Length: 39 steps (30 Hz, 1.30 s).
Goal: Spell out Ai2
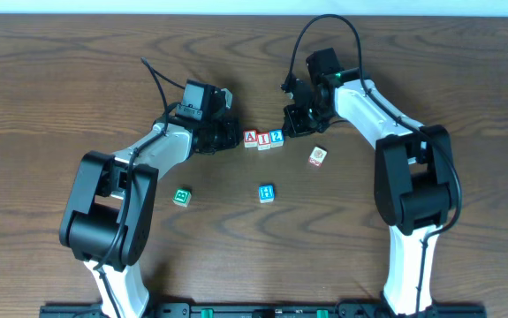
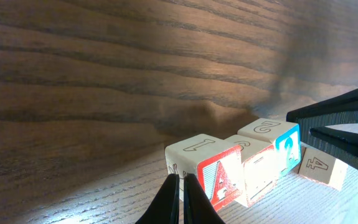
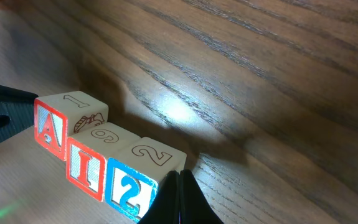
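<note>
Flanking the row at mid bench (image 1: 77,71), the left tool (image 2: 180,180) and right tool (image 3: 177,177) are pinched closed, empty, likely to nudge A block (image 1: 250,137), I block (image 1: 263,140) and 2 block (image 1: 276,137) flush.

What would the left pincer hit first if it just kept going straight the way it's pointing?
Most likely the red A block. The left pincer, tips closed, aims at that block's near lower corner, with only bare table between, though the depth is hard to judge.
</note>
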Motion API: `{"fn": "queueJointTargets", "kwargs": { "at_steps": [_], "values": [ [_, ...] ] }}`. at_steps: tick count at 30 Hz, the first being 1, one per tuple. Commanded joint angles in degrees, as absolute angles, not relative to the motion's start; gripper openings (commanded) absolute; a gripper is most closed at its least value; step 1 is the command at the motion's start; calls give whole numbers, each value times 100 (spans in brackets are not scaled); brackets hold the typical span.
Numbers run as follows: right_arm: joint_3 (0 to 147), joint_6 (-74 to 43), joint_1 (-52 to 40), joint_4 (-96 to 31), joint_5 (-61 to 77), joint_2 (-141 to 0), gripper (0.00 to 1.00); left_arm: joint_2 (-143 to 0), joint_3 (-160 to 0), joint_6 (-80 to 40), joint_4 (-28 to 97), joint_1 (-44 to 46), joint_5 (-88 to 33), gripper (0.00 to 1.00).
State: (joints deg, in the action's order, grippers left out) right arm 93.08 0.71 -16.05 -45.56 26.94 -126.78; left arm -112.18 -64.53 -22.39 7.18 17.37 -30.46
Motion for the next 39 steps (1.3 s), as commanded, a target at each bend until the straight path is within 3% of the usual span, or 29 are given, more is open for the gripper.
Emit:
{"fn": "queueJointTargets", "kwargs": {
  "at_steps": [1,19,32,39],
  "values": [
    [9354,110,-1658,-4558,2674,-12569,1,-11314,-6414,-2119,725,1723,-3030,6],
    [9354,-5,-1625,-4613,2397,-12549,1,-11312,-6438,-1988,904,1514,-3142,6],
    [9290,156,-1623,-5778,1566,-11369,1,-10357,-6440,-1223,1872,1026,-2724,6],
    [7640,-237,-2056,-4377,1594,-10436,2,-9861,-6440,-919,2075,1007,-2637,6]
  ]
}}
